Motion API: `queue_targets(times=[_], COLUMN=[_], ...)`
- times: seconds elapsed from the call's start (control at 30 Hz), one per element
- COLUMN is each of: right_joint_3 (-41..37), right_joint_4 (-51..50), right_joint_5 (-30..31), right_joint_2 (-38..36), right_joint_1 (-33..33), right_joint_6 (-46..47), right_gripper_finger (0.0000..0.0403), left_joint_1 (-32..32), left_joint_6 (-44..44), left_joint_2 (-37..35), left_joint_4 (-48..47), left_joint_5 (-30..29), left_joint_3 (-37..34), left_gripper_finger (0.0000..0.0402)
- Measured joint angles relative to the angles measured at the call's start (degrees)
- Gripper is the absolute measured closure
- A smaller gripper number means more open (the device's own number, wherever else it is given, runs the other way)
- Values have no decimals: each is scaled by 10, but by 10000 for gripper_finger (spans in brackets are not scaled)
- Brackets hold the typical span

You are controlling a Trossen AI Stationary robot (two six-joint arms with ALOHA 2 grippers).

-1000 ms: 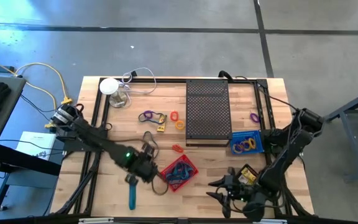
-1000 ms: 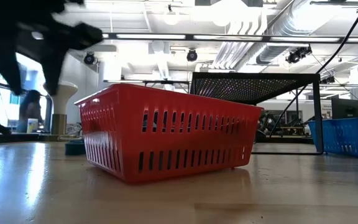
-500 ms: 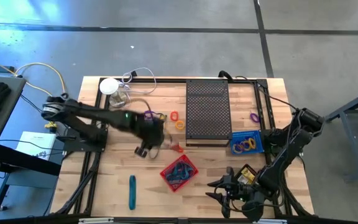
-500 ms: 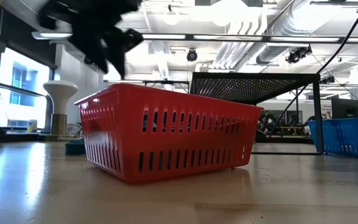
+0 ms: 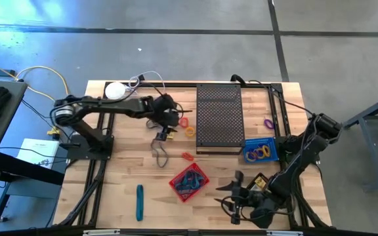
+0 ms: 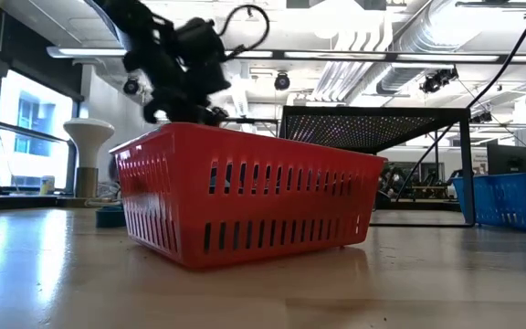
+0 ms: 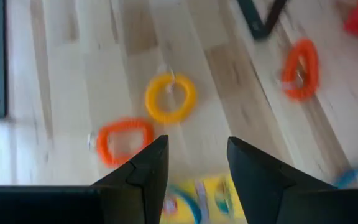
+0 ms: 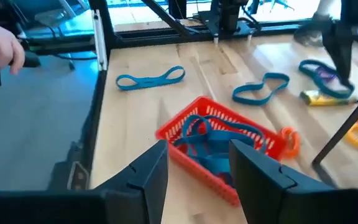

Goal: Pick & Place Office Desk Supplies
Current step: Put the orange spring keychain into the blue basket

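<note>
High view is showing me the black perforated tray (image 5: 218, 118) lying at the middle back of the surface (image 5: 123, 190), and I am placing everything else off that. My left claw (image 5: 166, 113) is hanging just beside the tray's left edge, over the purple loop and yellow packet (image 5: 169, 135); its fingers (image 7: 138, 180) are standing apart with nothing between them, and through the gap I am seeing a yellow ring (image 7: 170, 98) and an orange ring (image 7: 124, 140) on the wood. The red ring (image 5: 184, 122) and another orange one (image 5: 190, 131) are lying near the tray's left side. The red basket (image 5: 189, 182) is sitting in front of the tray's left corner, holding blue loops (image 8: 213, 134). The teal loop (image 5: 138, 201) is lying well to the left of that basket, towards the front edge. The blue basket (image 5: 261, 151) is touching the tray's front right corner, with yellow loops inside, and a purple loop (image 5: 268, 122) is resting to the tray's right. My right claw (image 5: 231, 196) is waiting near the front edge, right of the red basket, its fingers (image 8: 145, 180) parted and empty.
</note>
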Motion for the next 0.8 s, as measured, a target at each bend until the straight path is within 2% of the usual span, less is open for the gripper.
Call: queue_targets(times=[0.17,0.33,0.53,0.8], right_joint_3=[0,0,0,0], right_joint_4=[0,-2,-3,-8], right_joint_5=[-1,-2,-4,-22], right_joint_2=[0,0,0,0], right_joint_1=[-16,-27,-42,-62], right_joint_6=[-59,-98,-151,-176], right_gripper_finger=[247,247,247,247], left_joint_1=[17,25,27,26], left_joint_6=[-35,-68,-101,-91], left_joint_2=[53,77,77,123], left_joint_4=[78,94,93,122], left_joint_5=[-3,-39,-47,-61], left_joint_3=[0,0,0,-1], left_gripper_finger=[245,245,245,245])
